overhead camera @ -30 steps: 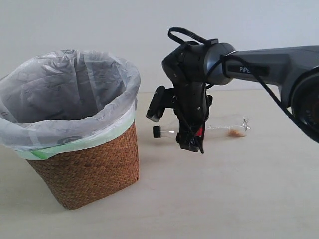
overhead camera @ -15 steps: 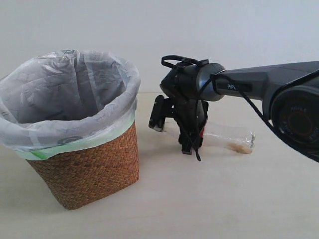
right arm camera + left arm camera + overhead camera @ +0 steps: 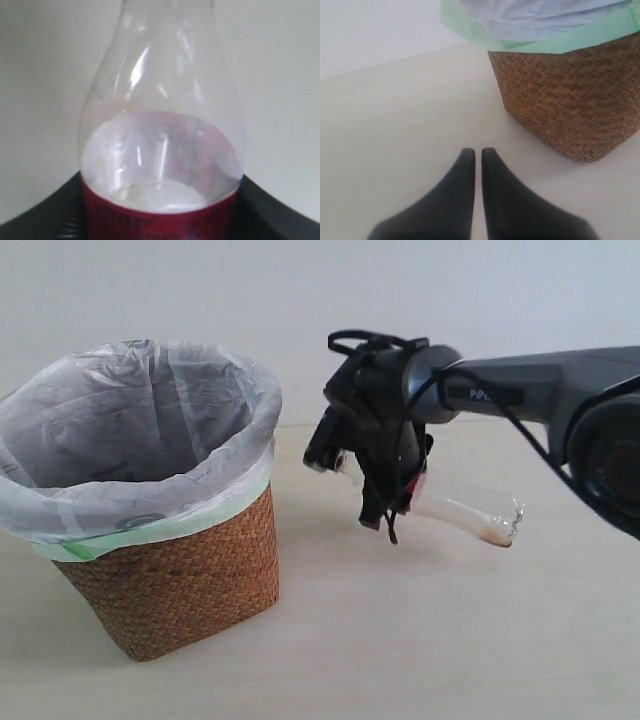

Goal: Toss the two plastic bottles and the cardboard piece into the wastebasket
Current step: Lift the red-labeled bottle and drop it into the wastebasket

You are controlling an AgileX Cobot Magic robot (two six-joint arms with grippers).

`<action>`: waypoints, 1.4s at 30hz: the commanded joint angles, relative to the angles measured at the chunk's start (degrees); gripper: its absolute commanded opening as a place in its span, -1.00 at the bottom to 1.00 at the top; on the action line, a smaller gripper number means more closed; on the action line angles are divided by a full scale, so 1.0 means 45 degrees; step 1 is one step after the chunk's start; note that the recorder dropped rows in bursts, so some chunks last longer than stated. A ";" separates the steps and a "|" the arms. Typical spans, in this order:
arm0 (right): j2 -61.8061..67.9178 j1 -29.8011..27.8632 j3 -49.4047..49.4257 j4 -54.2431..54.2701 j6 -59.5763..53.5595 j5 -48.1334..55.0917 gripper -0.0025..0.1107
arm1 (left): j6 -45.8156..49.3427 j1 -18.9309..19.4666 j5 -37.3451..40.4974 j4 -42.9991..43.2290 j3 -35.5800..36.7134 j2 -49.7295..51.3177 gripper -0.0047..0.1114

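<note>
slim plastic bottle, clamped across the jaws of the right gripper, hangs tilted just to the right of the wastebasket. its base end dips low to the right and appears clear of the pale surface. a little brownish residue sits in that low end. the basket's translucent bag gapes open at left, with the bottle well below its rim and not yet over it.

from the left wrist, the left gripper hovers low over the bare surface near the basket's woven wall. its jaws are drawn together to a thin slit, with nothing between them.

from the right wrist, the clear shoulder of the bottle fills the frame. the dark jaws press in on either side of the red label.

the larger bottle and the cardboard piece show in none of the views.

the risks lie in the carry. the long, free base end could swing the smooth bottle round in the grip or work it loose. held crosswise, it could catch the rim or snag the bag and shove the light basket aside. a release short of the opening would drop it back onto the surface.
</note>
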 commanded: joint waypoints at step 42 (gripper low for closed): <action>-0.6672 -0.1900 -0.2331 1.7797 0.0786 -0.0763 -0.78 | -0.0120 0.0038 -0.0106 -0.0108 0.0048 -0.0115 -0.85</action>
